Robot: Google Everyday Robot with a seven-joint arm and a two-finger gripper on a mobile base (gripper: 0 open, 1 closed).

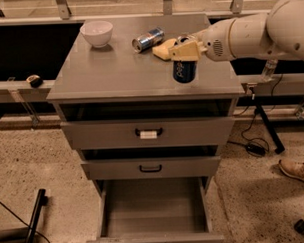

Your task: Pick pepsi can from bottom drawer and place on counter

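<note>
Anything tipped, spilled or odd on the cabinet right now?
One thing: the slim can lies on its side at the back of the counter. No spill shows. The pepsi can is held upright in the gripper; the bottom drawer is open.

I count two cans: pepsi can (184, 71) upright, top clamped in fingers (186, 51); silver-blue can (148, 39) on its side, left of fingers. One white bowl (97, 33), farther left. One yellow sponge (163, 49), just left of fingers. Three drawers below fingers; only bottom drawer (155, 208) open.
</note>
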